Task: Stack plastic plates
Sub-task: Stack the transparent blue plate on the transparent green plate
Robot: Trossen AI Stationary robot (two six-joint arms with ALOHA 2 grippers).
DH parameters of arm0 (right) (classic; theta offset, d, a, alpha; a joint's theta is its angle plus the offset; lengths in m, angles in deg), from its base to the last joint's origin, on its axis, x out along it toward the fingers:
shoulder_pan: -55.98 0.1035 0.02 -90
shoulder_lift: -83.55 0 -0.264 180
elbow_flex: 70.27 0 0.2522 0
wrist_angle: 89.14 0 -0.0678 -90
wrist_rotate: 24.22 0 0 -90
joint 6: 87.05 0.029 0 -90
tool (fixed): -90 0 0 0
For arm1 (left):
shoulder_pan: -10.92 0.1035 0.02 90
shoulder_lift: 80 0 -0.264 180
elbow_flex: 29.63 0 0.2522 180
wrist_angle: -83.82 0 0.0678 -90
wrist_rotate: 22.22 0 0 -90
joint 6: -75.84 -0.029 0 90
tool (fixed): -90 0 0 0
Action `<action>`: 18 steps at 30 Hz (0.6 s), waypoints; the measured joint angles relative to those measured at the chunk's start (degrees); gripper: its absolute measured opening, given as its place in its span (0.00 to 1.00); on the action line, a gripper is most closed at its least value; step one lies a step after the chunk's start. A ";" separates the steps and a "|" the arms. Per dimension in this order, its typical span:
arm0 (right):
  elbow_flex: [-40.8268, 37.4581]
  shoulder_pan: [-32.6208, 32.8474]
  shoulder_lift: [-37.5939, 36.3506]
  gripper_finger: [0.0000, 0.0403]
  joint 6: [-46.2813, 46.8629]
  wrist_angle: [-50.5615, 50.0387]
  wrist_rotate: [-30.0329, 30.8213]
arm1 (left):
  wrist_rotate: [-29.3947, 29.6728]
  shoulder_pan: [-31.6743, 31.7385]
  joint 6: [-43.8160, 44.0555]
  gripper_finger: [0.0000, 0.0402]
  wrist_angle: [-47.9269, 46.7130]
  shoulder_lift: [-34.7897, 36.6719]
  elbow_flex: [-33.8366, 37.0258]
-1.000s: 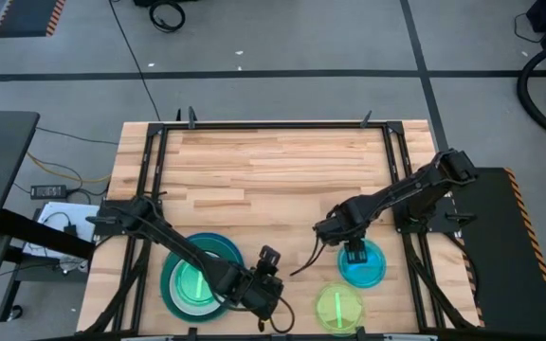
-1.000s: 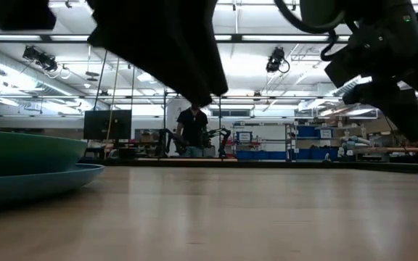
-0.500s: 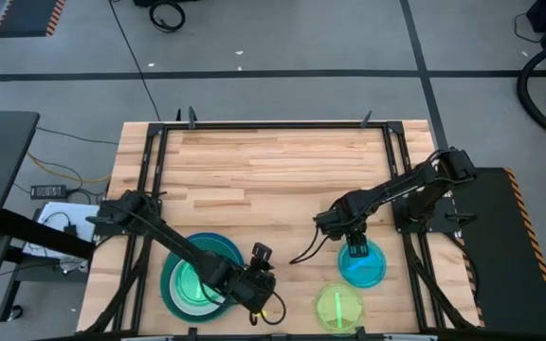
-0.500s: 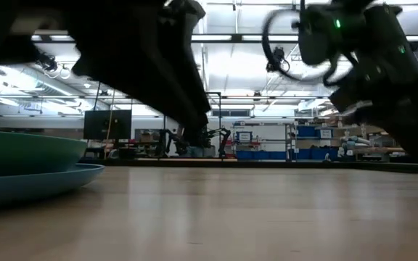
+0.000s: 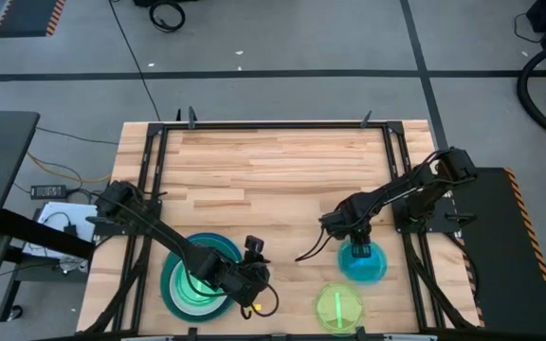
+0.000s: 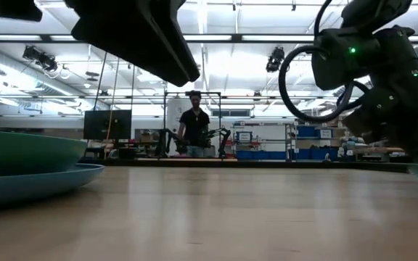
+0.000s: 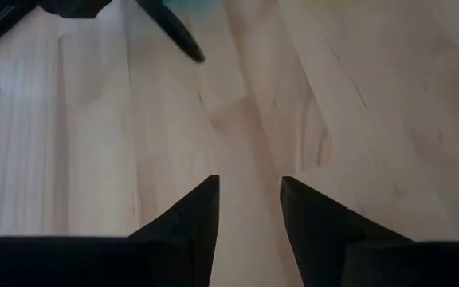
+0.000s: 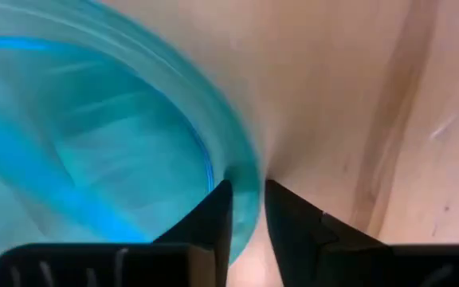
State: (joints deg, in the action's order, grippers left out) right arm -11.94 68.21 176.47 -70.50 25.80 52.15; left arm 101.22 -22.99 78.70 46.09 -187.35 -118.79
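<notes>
Right tool [image 8: 247, 209] straddling cyan plate [image 8: 94, 127] rim, narrowly open, for lifting; left tool [image 7: 249, 207] slightly open, empty, beside stack [image 5: 195, 279].

Translucent cyan plate [image 5: 363, 262], lime-green plate [image 5: 337, 308], teal-and-blue stack [image 5: 194, 280], pale wooden table [image 5: 263, 175].

A robotics lab or workshop, it seems: grey taped floor [image 5: 282, 57], ceiling strip lights [image 6: 216, 38], shelving with blue bins [image 6: 267, 154], a person [image 6: 194, 130] standing at equipment.
</notes>
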 joint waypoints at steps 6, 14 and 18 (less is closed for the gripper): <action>0.07 -0.06 -0.01 0.07 1.27 -0.50 0.61 | -0.01 -0.02 1.37 0.35 -0.24 0.09 -0.02; 1.89 -1.73 0.11 0.02 0.47 -1.56 -1.43 | -0.03 -0.07 0.65 0.35 1.07 0.09 -0.02; 3.10 -2.98 0.11 0.01 0.09 -3.48 -1.42 | -0.05 -0.04 0.46 0.35 1.62 0.09 -0.02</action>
State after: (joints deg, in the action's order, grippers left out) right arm -8.84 65.22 176.58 -70.41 22.32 50.73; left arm 101.16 -23.04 79.16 47.72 -187.26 -118.81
